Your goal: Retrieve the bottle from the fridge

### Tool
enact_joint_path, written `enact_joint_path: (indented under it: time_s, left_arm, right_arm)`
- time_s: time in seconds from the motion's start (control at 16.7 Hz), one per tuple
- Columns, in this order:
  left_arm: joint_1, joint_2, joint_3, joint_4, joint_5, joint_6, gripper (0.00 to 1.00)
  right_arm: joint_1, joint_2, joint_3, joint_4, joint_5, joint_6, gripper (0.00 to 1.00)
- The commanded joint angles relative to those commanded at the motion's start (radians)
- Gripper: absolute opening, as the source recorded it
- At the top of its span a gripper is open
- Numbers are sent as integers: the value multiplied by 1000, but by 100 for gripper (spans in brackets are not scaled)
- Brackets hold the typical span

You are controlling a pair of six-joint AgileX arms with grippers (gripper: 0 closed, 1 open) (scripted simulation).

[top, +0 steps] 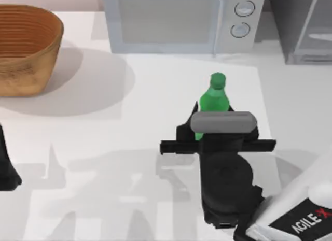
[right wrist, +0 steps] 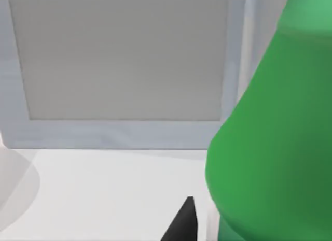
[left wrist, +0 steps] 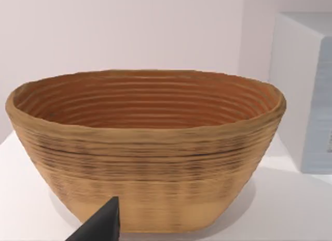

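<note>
Bottle (top: 214, 100) stands upright in the right tool's (top: 207, 128) grip, arm reaching toward the microwave (top: 181, 20).

The green bottle (top: 213, 100) stands upright on the white surface (top: 129, 147), well apart from the fridge (top: 306, 28) at back right.

The bottle's (top: 213, 98) lower body is hidden behind the right end effector (top: 207, 128), whose fingers show in part on both sides of its own grey housing. The fridge (top: 306, 28) is cut by the top view's right edge, the basket (top: 26, 46) by its left.
</note>
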Motion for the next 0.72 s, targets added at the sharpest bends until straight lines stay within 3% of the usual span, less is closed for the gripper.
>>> enact_joint_path:
  time_s: [0.72]
  left_arm:
    - [0,0,0,0,0,0,100]
  right_arm:
    - [0,0,0,0,0,0,98]
